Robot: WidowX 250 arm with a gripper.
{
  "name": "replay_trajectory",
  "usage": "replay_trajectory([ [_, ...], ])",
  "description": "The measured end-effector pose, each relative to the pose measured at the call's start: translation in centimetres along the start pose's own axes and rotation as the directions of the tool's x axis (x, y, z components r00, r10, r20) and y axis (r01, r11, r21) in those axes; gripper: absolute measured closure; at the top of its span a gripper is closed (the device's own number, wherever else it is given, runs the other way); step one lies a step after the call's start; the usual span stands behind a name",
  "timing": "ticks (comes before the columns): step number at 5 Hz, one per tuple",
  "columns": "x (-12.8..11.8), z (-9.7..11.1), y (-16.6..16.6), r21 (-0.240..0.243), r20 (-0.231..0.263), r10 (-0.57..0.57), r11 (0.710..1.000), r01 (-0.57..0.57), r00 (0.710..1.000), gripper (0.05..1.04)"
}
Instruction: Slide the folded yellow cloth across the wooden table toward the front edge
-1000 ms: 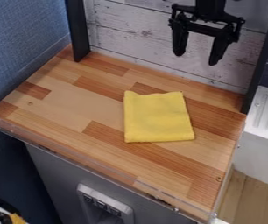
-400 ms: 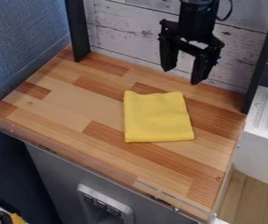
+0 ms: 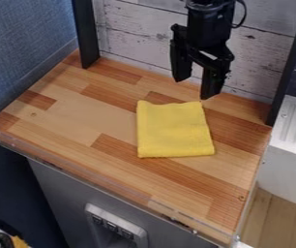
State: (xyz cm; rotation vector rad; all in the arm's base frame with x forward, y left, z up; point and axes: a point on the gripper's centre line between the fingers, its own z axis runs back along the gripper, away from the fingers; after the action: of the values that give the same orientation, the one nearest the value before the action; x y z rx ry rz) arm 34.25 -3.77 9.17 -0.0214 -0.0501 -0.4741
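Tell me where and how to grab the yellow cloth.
Probably best from above, pinching up a fold at the corner nearest the open gripper. The cloth lies flat on the wooden counter, with no raised side to clamp, and that corner needs the least reach.

The single view looks down at a slant from above the front edge of the counter (image 3: 99, 109), facing the pale plank wall (image 3: 138, 34) at its back, close enough that the front corners come near the view's left and bottom edges.
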Motion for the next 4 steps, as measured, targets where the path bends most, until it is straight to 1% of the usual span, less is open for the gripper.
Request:
replay_trajectory([
  [1,-0.4,0.3,-0.3,-0.004,0.005,-0.051,0.999,0.051,0.999,0.151],
  [2,-1.0,-0.3,-0.1,-0.010,-0.005,-0.088,0.996,0.088,0.996,0.434],
  [3,-1.1,-0.6,0.1,-0.009,-0.001,-0.105,0.994,0.105,0.994,0.736],
  [4,-1.1,-2.0,0.2,-0.022,-0.027,-0.120,0.993,0.119,0.992,0.933],
])
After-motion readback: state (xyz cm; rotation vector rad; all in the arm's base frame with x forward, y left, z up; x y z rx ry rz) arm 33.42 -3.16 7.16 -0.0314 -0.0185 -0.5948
